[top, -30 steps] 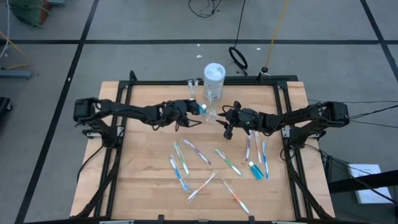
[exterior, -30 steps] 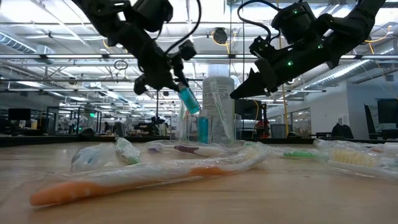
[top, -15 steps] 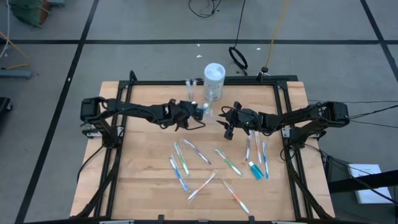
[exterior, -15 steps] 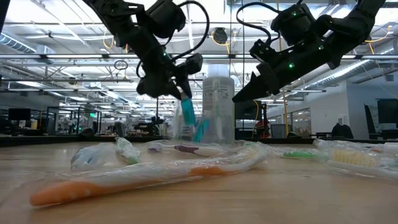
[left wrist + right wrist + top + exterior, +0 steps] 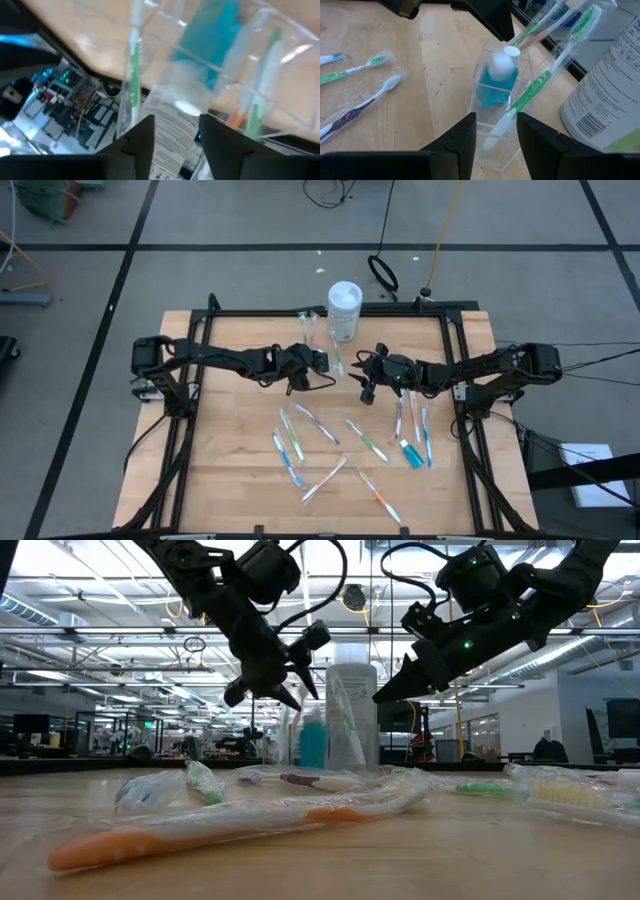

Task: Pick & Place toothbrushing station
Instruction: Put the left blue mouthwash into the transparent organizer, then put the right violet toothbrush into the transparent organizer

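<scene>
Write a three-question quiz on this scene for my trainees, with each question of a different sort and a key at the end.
1. True or false: the blue tube stands inside the clear holder.
2. What stands close beside the holder at the table's far edge? A) a white-capped container B) a mug C) a bowl
3. Fill in: the fingers of the left hand, just above the holder, are ___ (open or shut).

Key: 1 true; 2 A; 3 open.

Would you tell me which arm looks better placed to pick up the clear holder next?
Probably the right: its open hand faces the holder squarely. The left hand is open just beside it.
</scene>
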You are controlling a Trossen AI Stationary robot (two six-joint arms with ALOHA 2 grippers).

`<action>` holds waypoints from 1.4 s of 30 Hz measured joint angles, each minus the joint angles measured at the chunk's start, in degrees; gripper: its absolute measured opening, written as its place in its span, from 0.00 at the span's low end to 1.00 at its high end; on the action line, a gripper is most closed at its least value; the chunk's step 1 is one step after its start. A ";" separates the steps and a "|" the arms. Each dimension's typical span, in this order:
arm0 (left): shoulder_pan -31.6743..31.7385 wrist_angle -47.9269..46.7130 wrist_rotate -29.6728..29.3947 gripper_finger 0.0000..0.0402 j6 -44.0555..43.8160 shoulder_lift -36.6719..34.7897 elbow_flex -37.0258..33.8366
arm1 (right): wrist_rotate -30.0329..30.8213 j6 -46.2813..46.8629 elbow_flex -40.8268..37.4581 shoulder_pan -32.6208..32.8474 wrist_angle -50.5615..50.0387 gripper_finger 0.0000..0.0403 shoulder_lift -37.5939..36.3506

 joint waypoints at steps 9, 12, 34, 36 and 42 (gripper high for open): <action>-1.86 6.10 -0.18 0.55 -15.75 0.12 -0.02 | -0.07 0.00 0.00 0.00 -0.02 0.33 0.00; -3.67 11.39 -0.30 0.54 -20.91 0.09 -0.02 | -0.07 0.00 0.00 0.00 -0.04 0.33 0.00; -4.96 -12.17 -11.73 0.43 -91.45 -27.13 -0.09 | -0.11 2.40 0.00 0.00 0.39 0.33 0.00; -3.61 -17.43 -8.75 0.43 -97.91 -29.92 -0.01 | -0.11 2.42 0.00 0.00 0.42 0.33 0.00; 0.19 -31.69 3.49 0.43 -115.74 -36.77 -0.48 | -0.13 3.78 0.00 0.00 -0.31 0.38 0.00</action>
